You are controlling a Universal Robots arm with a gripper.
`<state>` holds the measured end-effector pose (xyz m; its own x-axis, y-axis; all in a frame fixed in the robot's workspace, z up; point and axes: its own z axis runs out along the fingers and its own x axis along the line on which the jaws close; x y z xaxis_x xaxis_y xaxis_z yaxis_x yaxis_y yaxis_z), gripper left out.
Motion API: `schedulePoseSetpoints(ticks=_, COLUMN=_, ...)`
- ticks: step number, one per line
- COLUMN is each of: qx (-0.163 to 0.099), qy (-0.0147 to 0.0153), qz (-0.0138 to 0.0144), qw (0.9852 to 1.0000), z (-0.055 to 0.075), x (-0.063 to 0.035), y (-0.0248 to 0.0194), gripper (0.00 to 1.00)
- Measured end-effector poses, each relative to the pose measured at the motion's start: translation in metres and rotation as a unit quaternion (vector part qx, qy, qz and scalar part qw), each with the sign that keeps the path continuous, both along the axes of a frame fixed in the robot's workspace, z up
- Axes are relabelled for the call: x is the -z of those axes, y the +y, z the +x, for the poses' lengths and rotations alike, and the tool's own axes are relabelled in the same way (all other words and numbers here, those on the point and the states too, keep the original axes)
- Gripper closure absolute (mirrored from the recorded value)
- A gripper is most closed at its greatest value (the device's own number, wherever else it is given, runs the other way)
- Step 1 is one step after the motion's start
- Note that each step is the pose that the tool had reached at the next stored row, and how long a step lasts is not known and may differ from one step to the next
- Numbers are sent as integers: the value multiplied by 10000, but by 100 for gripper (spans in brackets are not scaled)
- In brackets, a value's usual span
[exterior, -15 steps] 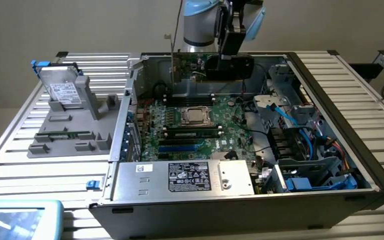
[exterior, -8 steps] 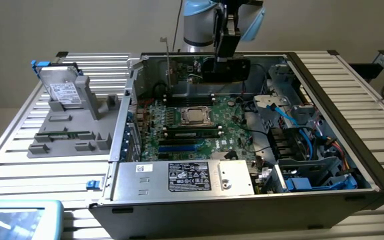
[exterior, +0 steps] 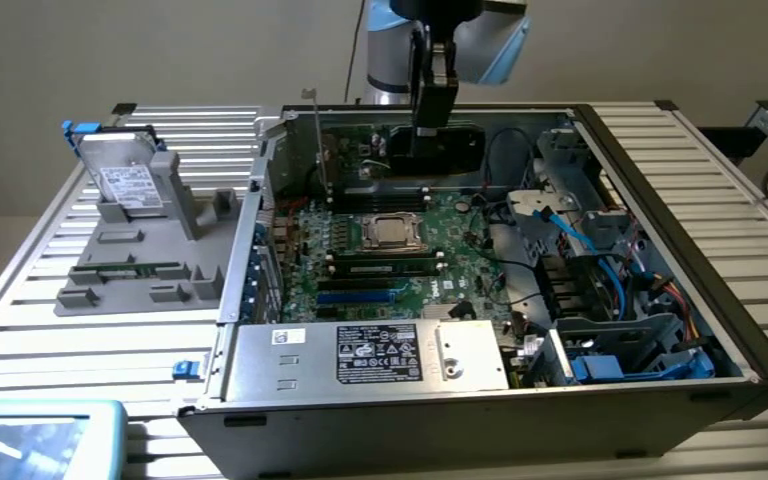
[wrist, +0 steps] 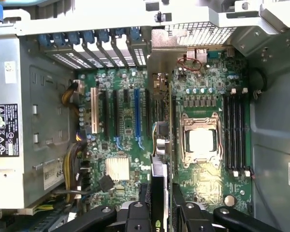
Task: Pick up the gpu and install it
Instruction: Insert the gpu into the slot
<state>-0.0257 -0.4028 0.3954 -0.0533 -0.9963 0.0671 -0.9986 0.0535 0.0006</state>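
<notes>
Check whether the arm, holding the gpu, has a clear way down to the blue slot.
Likely yes. The tool holds the gpu edge-on above the board; the blue slot beside it looks bare, with no cable or card across it.

A robotics lab: opened computer case (exterior: 464, 435) on slatted workbench (exterior: 51, 335).
</notes>
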Motion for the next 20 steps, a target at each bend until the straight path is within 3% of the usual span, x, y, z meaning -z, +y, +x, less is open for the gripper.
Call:
schedulePoseSetpoints(ticks=14, qx=-4, qy=12, qz=8, qw=10000, z=-41, x=35, y=-12, gripper=72)
schedulePoseSetpoints(ticks=15, qx=-4, qy=11, qz=-2, qw=10000, z=-41, x=36, y=-12, gripper=72)
schedulePoseSetpoints(ticks=17, qx=-3, qy=11, qz=-59, qw=10000, z=-41, x=35, y=-12, gripper=72)
schedulePoseSetpoints(ticks=18, qx=-4, qy=11, qz=-74, qw=10000, z=-40, x=36, y=-12, gripper=72)
schedulePoseSetpoints(ticks=20, qx=-4, qy=12, qz=-77, qw=10000, z=-41, x=36, y=-12, gripper=72)
